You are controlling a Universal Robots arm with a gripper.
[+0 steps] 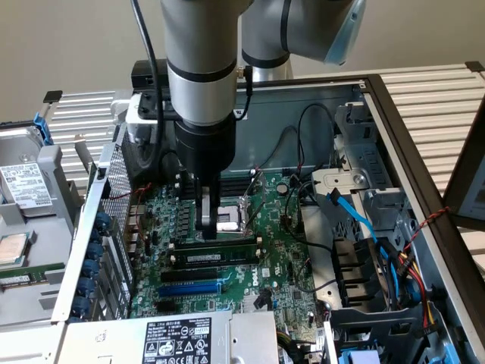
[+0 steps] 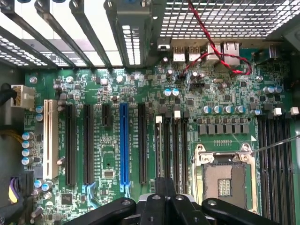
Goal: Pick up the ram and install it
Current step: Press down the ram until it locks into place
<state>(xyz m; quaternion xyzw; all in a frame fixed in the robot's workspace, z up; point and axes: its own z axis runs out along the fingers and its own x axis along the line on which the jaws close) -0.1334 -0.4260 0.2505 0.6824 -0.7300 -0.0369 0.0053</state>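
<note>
The ram [image 1: 216, 255] stands on edge in one of the black slots on the motherboard [image 1: 280, 265], its black chips and small white label facing the exterior camera. My gripper [image 1: 208, 227] hangs straight down over the ram's top edge, shut, with nothing between the fingers; whether it touches the stick I cannot tell. In the wrist view the closed fingertips [image 2: 164, 185] sit over the group of narrow black slots [image 2: 171, 150] beside the CPU socket [image 2: 225, 180]. The ram is edge-on there and hard to pick out.
A blue slot [image 1: 189, 288] lies in front of the ram, and the CPU socket [image 1: 229, 220] just behind it. Blue and black cables [image 1: 379, 250] and a drive cage fill the exterior view's right. A hard drive [image 1: 26, 186] and a green board [image 1: 26, 274] lie outside the case.
</note>
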